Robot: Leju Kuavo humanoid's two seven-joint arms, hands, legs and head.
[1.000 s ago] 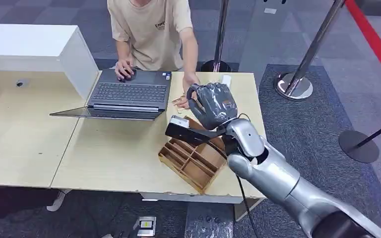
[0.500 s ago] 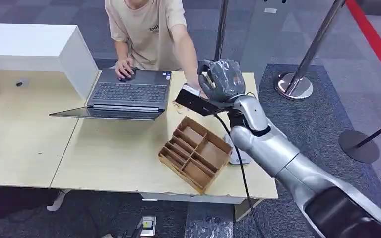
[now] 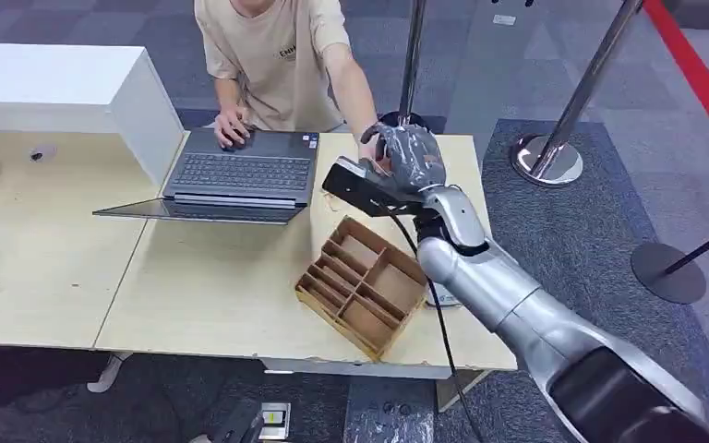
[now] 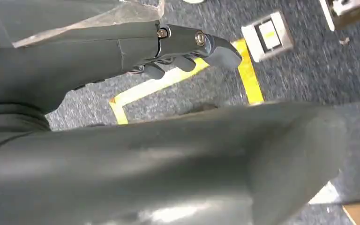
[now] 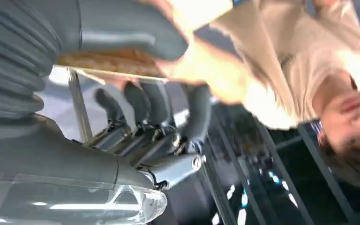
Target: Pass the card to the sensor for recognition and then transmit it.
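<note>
My right hand (image 3: pixel 408 157) is raised over the far right part of the table, right against the person's outstretched hand (image 3: pixel 370 144). In the right wrist view a tan patterned card (image 5: pixel 115 63) lies pinched between my thumb (image 5: pixel 122 28) and the darker fingers (image 5: pixel 150 101). The person's hand (image 5: pixel 201 77) has taken hold of the card's far end. My left hand (image 4: pixel 183 44) hangs over the carpeted floor with nothing in it, its fingers apart from the thumb.
A wooden divided tray (image 3: pixel 362 286) sits near the table's front right. An open laptop (image 3: pixel 240 175) lies in front of the person, whose other hand rests on it. A white box (image 3: pixel 65 88) stands at the back left. Barrier posts (image 3: pixel 568 120) stand to the right.
My right hand rose from above the tray and moved away from me to the person's hand. The person stretched an arm out to meet it and took hold of the card.
</note>
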